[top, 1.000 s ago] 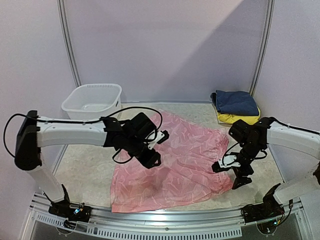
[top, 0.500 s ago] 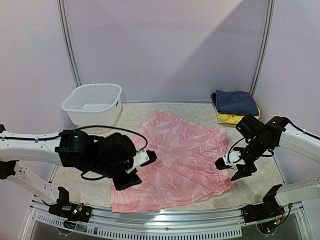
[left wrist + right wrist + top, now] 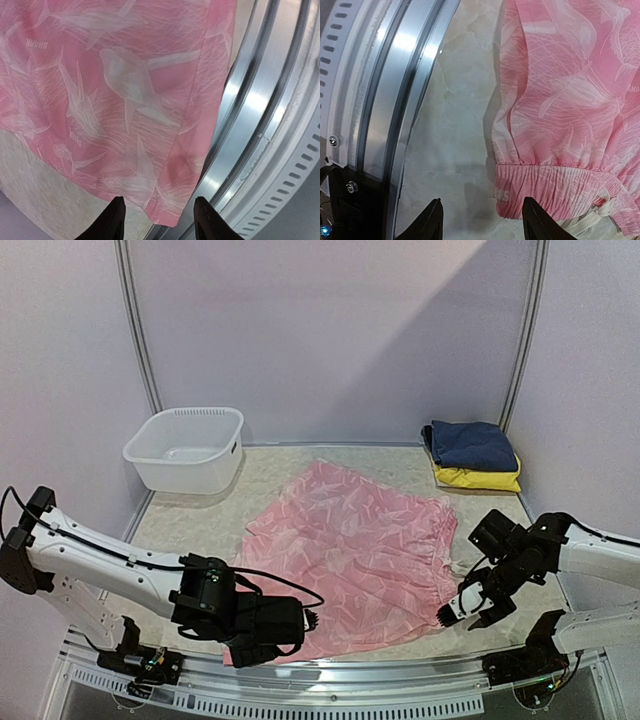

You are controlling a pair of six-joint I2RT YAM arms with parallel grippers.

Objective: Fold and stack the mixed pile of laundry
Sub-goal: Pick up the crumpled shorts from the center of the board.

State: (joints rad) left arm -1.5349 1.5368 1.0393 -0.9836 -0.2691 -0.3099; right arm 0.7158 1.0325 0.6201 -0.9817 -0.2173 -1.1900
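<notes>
The pink crinkly garment [image 3: 350,555] lies spread flat mid-table, its elastic waistband [image 3: 560,192] at the right. My left gripper [image 3: 303,623] hovers over its near left corner with jaws open. In the left wrist view that hem corner [image 3: 167,210] lies between the dark fingertips [image 3: 116,220] of the left gripper [image 3: 160,222], untouched. My right gripper [image 3: 455,610] stands open at the near right corner. In the right wrist view the right gripper [image 3: 482,222] straddles bare table and the waistband's end. A folded navy garment [image 3: 470,443] rests on a folded yellow one [image 3: 485,479] at the back right.
A white slotted basket [image 3: 187,447] stands at the back left. The metal rail of the table's near edge [image 3: 260,115] runs right beside the left gripper, and the same rail [image 3: 395,90] shows left of the right gripper. Purple walls close the back and sides.
My left arm swung from over the garment's middle down to its near left corner. My right gripper slid nearer, to the near right corner, and its jaws narrowed.
</notes>
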